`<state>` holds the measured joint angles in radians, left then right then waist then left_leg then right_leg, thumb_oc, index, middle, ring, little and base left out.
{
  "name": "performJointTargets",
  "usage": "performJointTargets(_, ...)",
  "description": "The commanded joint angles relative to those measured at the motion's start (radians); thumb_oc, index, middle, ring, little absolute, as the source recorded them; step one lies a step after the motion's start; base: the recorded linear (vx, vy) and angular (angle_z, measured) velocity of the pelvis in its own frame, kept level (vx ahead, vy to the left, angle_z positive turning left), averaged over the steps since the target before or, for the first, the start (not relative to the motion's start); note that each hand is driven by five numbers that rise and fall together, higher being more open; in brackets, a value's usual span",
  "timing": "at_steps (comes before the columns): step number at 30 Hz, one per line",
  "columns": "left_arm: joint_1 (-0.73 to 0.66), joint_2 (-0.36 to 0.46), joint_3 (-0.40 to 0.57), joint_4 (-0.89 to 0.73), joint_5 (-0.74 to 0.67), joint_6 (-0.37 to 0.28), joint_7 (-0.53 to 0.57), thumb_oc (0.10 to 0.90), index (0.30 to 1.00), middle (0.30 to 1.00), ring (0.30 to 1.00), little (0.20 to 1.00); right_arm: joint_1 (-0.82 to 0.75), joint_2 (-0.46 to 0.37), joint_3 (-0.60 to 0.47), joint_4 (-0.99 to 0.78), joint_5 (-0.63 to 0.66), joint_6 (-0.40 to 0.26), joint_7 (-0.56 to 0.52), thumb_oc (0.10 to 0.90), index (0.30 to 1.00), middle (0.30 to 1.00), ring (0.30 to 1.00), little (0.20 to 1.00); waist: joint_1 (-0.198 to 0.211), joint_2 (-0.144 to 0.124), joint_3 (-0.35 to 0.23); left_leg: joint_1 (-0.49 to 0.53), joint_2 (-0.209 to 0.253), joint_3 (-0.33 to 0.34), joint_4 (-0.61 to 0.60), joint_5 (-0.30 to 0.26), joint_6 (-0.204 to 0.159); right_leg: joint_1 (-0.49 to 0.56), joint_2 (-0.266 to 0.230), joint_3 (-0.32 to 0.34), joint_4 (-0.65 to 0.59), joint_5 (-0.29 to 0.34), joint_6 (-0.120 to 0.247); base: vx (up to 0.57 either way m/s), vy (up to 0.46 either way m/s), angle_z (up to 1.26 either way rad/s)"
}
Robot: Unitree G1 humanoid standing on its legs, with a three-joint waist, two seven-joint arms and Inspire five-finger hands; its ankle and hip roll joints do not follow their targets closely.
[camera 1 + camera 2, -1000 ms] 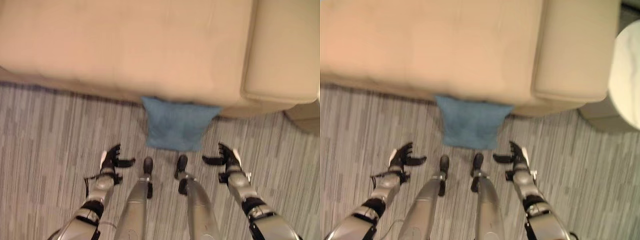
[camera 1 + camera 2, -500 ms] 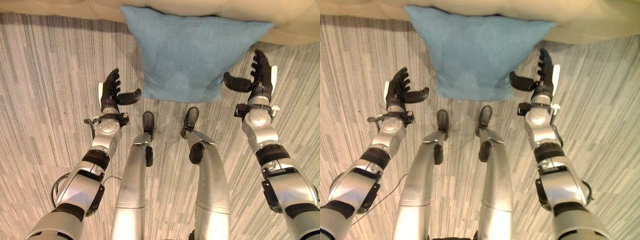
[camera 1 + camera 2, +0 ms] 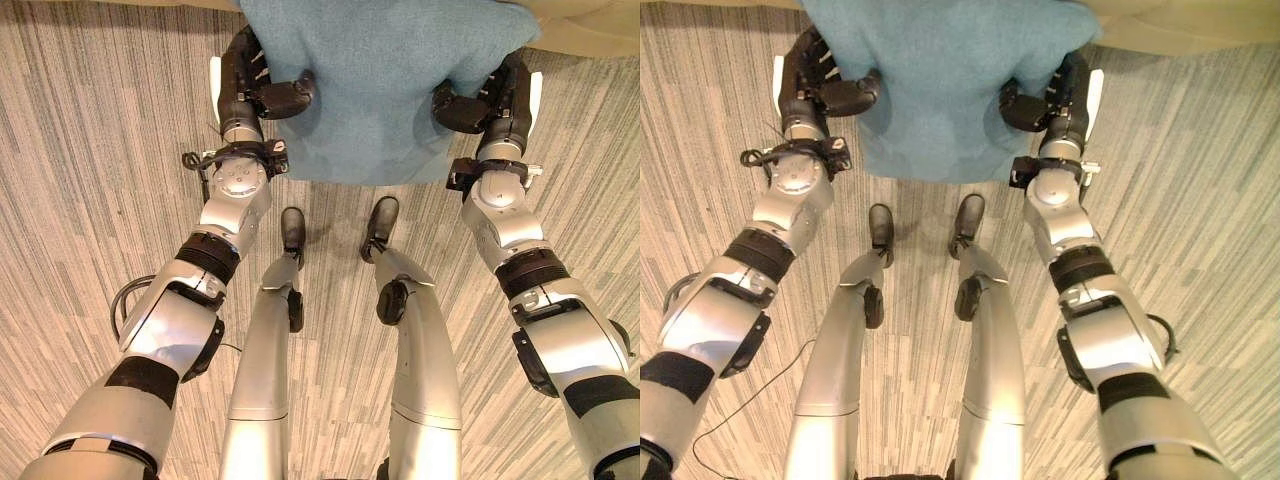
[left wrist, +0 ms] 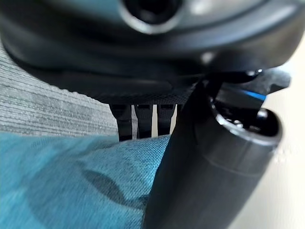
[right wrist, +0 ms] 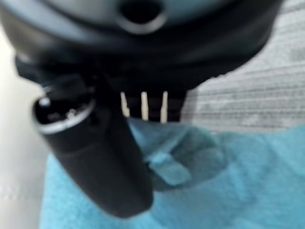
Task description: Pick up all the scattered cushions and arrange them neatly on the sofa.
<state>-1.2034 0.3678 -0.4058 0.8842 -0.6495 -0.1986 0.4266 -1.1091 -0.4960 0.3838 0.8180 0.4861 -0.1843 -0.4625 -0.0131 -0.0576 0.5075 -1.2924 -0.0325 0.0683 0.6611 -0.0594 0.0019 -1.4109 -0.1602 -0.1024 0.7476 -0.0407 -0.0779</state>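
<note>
Fingers and thumbs pinch the blue cushion (image 3: 385,90) from both sides: your left hand (image 3: 245,85) grips its left edge, your right hand (image 3: 497,98) its right, against the far beige sofa (image 3: 580,25).

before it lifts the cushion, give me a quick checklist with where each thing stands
1. Left hand on the blue cushion: ok, thumb pressed into its left edge.
2. Right hand on the cushion: ok, thumb dents the right edge.
3. Fingers wrapped behind the cushion: cannot tell, hidden by fabric.
4. Cushion off the carpet: cannot tell.
5. Sofa close ahead: ok, its edge lies just past the cushion.
</note>
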Motion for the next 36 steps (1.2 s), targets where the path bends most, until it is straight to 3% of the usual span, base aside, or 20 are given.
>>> performJointTargets(1,0.143,-0.075,0.037,-0.159,0.001,-0.141,-0.041,0.4,0.3,0.3,0.3,0.3,0.07,0.145,0.048,-0.252,-0.064,-0.164,0.072,0.4,0.3,0.3,0.3,0.3,-0.017,0.04,-0.266,-0.131,-0.024,-0.076,0.029,-0.041,0.008,-0.033,0.015,0.088,0.092,-0.111,0.15,0.0,-0.001,-0.04)
performJointTargets(7,0.244,-0.074,0.09,-0.262,0.018,-0.153,-0.055,0.4,0.3,0.3,0.3,0.3,0.169,0.131,-0.004,-0.353,-0.105,-0.175,0.092,0.4,0.3,0.3,0.3,0.3,-0.015,0.049,-0.278,-0.042,-0.012,-0.085,-0.06,-0.02,-0.001,0.048,0.022,0.075,0.02,-0.089,0.162,0.0,-0.007,-0.02)
performJointTargets(14,0.461,-0.099,0.12,-0.451,0.09,-0.158,-0.122,0.4,0.3,0.3,0.3,0.3,0.384,0.139,-0.077,-0.507,-0.161,-0.196,0.148,0.4,0.3,0.3,0.3,0.3,-0.006,0.062,-0.279,0.188,-0.004,-0.114,-0.222,0.013,-0.025,0.259,0.016,0.047,-0.1,-0.071,0.168,-0.01,-0.05,0.02)
performJointTargets(17,0.573,-0.111,0.116,-0.534,0.126,-0.159,-0.159,0.4,0.3,0.3,0.3,0.3,0.502,0.15,-0.099,-0.574,-0.161,-0.209,0.192,0.4,0.3,0.3,0.3,0.3,-0.001,0.064,-0.284,0.324,-0.006,-0.126,-0.293,0.025,-0.036,0.387,0.015,0.026,-0.167,-0.062,0.168,-0.06,-0.069,0.01)
performJointTargets(18,0.616,-0.12,0.112,-0.56,0.12,-0.161,-0.176,0.4,0.3,0.3,0.3,0.3,0.545,0.156,-0.102,-0.599,-0.16,-0.208,0.209,0.4,0.3,0.3,0.3,0.3,0.002,0.066,-0.282,0.36,-0.006,-0.128,-0.325,0.062,-0.034,0.422,0.013,0.01,-0.204,-0.024,0.16,-0.1,-0.074,0.02)
performJointTargets(20,0.692,-0.125,0.108,-0.613,0.116,-0.162,-0.208,0.4,0.3,0.3,0.3,0.3,0.627,0.171,-0.11,-0.644,-0.14,-0.214,0.244,0.4,0.3,0.3,0.3,0.3,0.006,0.068,-0.285,0.458,-0.004,-0.14,-0.371,0.073,-0.044,0.522,0.013,-0.012,-0.253,-0.022,0.16,-0.04,-0.105,0.07)
performJointTargets(21,0.76,-0.121,0.102,-0.655,0.122,-0.167,-0.237,0.4,0.3,0.3,0.3,0.3,0.699,0.175,-0.119,-0.691,-0.141,-0.218,0.269,0.4,0.3,0.3,0.3,0.3,0.009,0.067,-0.287,0.551,0.003,-0.148,-0.413,0.083,-0.054,0.624,0.015,-0.033,-0.309,-0.019,0.159,0.02,-0.105,0.16)
performJointTargets(22,0.761,-0.121,0.102,-0.656,0.122,-0.167,-0.236,0.4,0.3,0.3,0.3,0.3,0.701,0.175,-0.12,-0.692,-0.141,-0.217,0.269,0.4,0.3,0.3,0.3,0.3,0.009,0.068,-0.283,0.558,0.003,-0.149,-0.416,0.084,-0.054,0.631,0.016,-0.034,-0.313,-0.018,0.159,0.06,-0.157,0.19)
performJointTargets(23,0.816,-0.11,0.107,-0.684,0.123,-0.175,-0.259,0.4,0.3,0.3,0.3,0.3,0.759,0.167,-0.129,-0.742,-0.14,-0.221,0.296,0.4,0.3,0.3,0.3,0.3,0.01,0.065,-0.29,0.649,0.011,-0.154,-0.455,0.09,-0.065,0.732,0.018,-0.053,-0.367,-0.017,0.158,0.04,-0.084,0.15)
performJointTargets(24,0.817,-0.11,0.107,-0.685,0.123,-0.174,-0.259,0.4,0.3,0.3,0.3,0.3,0.761,0.167,-0.129,-0.744,-0.14,-0.221,0.296,0.4,0.3,0.3,0.3,0.3,0.009,0.067,-0.285,0.657,0.012,-0.156,-0.459,0.091,-0.065,0.741,0.019,-0.055,-0.371,-0.016,0.158,0.06,-0.126,0.12)
performJointTargets(26,0.895,-0.09,0.126,-0.725,0.11,-0.186,-0.278,0.4,0.3,0.3,0.3,0.3,0.84,0.14,-0.145,-0.802,-0.161,-0.22,0.321,0.4,0.3,0.3,0.3,0.3,0.012,0.062,-0.297,0.776,0.034,-0.158,-0.494,0.101,-0.082,0.884,0.029,-0.085,-0.431,-0.02,0.152,0.08,-0.122,0.13)
performJointTargets(27,0.897,-0.09,0.125,-0.726,0.11,-0.186,-0.278,0.4,0.3,0.3,0.3,0.3,0.841,0.141,-0.145,-0.803,-0.161,-0.219,0.321,0.4,0.3,0.3,0.3,0.3,0.012,0.063,-0.293,0.783,0.035,-0.159,-0.497,0.101,-0.082,0.891,0.029,-0.086,-0.434,-0.019,0.152,0.09,-0.136,0.13)
performJointTargets(31,1.001,-0.053,0.148,-0.784,0.1,-0.189,-0.317,0.4,0.3,0.3,0.3,0.3,0.952,0.109,-0.172,-0.857,-0.154,-0.208,0.376,0.4,0.3,0.3,0.3,0.3,0.014,0.05,-0.329,0.937,0.071,-0.151,-0.519,0.101,-0.107,1.105,0.06,-0.126,-0.522,-0.038,0.137,0.09,-0.12,0.18)
performJointTargets(32,1.001,-0.053,0.148,-0.784,0.1,-0.189,-0.317,0.4,0.3,0.3,0.3,0.3,0.952,0.109,-0.173,-0.857,-0.154,-0.207,0.376,0.4,0.3,0.3,0.3,0.3,0.013,0.051,-0.33,0.936,0.071,-0.153,-0.522,0.106,-0.107,1.106,0.06,-0.128,-0.528,-0.032,0.138,0.09,-0.121,0.17)
performJointTargets(33,1.03,-0.053,0.154,-0.779,0.093,-0.184,-0.331,0.4,0.3,0.3,0.3,0.3,0.986,0.109,-0.184,-0.849,-0.141,-0.2,0.392,0.4,0.3,0.3,0.3,0.3,0.014,0.041,-0.342,0.974,0.081,-0.141,-0.51,0.096,-0.114,1.171,0.072,-0.142,-0.551,-0.046,0.129,0.05,-0.052,0.14)
performJointTargets(35,1.03,-0.053,0.154,-0.779,0.093,-0.184,-0.331,0.4,0.3,0.3,0.3,0.3,0.986,0.109,-0.184,-0.849,-0.141,-0.2,0.392,0.4,0.3,0.3,0.3,0.3,0.012,0.042,-0.344,0.972,0.08,-0.144,-0.514,0.102,-0.113,1.171,0.072,-0.144,-0.557,-0.04,0.129,0.07,-0.051,0.17)
performJointTargets(36,1.071,-0.059,0.159,-0.769,0.089,-0.173,-0.345,0.4,0.3,0.3,0.3,0.3,1.028,0.103,-0.202,-0.839,-0.14,-0.186,0.406,0.4,0.3,0.3,0.3,0.3,0.012,0.028,-0.365,1.002,0.082,-0.135,-0.484,0.086,-0.117,1.253,0.086,-0.16,-0.606,-0.041,0.124,0.09,-0.049,0.23)
